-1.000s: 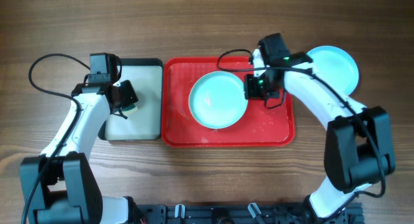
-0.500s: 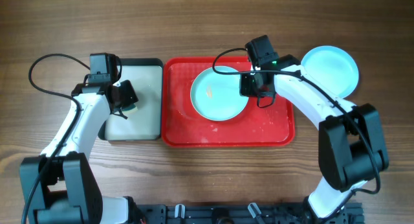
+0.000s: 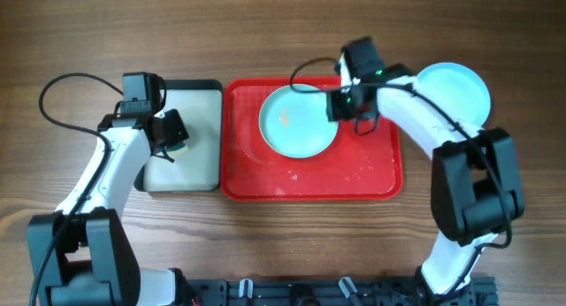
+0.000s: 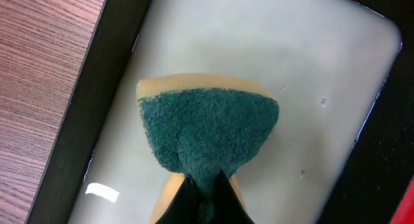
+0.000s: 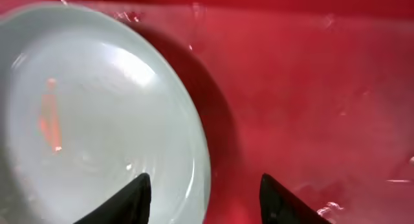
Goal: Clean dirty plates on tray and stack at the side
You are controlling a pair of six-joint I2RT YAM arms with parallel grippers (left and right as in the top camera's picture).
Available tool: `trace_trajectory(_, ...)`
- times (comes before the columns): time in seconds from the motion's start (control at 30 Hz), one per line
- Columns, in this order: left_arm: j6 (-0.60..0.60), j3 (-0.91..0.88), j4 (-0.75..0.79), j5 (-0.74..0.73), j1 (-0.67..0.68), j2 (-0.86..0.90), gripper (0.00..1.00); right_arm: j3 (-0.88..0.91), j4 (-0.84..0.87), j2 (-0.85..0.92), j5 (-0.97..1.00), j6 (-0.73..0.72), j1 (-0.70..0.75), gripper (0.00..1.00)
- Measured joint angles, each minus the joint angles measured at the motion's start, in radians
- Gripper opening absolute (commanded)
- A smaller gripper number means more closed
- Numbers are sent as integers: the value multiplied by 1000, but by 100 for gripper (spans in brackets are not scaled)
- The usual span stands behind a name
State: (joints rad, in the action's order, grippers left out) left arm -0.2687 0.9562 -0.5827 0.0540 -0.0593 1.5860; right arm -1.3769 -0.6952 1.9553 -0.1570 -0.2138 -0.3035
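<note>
Tabletop [image 3: 283, 32]: wood grain, carries everything.

Red tray [image 3: 309, 187] at centre. Wet sheen and droplets on its floor in the right wrist view.

Black-rimmed tray [image 3: 199, 164] touches the red tray's 9 o'clock side. It has a pale inside.

Pale blue plate [image 3: 299, 122] lies on the red tray. Over the past second it has slid from mid-tray toward the 12 o'clock rim, where it now sits.

Second plate [image 3: 455, 94], also pale blue, is on the table off the tray's 3 o'clock edge. Whether another lies beneath it cannot be told. No white plate is visible.

Right gripper [image 3: 349, 107] has tracked the same way and sits at the tray plate's 3 o'clock edge. Its fingers [image 5: 136, 201] are spread wide with the rim between them, clamping nothing.

Left gripper [image 3: 172, 133] hangs over the black-rimmed tray, unmoved, pinched onto a green-and-yellow sponge [image 4: 207, 130].

Orange smear [image 5: 50, 120] shows on the tray plate's face.

Judgement: the plate has been repositioned but not cleaned. The smear needs scrubbing before the plate can join the side stack.
</note>
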Motion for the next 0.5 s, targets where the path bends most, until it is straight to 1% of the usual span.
trace_trajectory(0.03,0,0,0,0,0,0,4,-41,-46,0,-24,25,25,56)
trace_trajectory(0.1,0,0,0,0,0,0,4,-80,-87,0,-45,52,57,57)
trace_trajectory(0.17,5,0,11,-14,0,0,4,-86,-138,0,-53,87,81,59)
trace_trajectory(0.23,33,1,13,-61,0,0,4,-86,-154,0,-58,128,83,59)
trace_trajectory(0.33,71,65,-76,-106,14,2,4,-86,-151,0,-77,148,82,59)
trace_trajectory(0.37,75,88,-88,-110,23,2,4,-86,-148,0,-83,146,82,58)
trace_trajectory(0.43,82,197,-102,-120,83,2,4,-75,-127,0,-90,132,82,53)
trace_trajectory(0.5,84,225,-74,-140,128,2,4,-46,-93,0,-110,121,81,49)
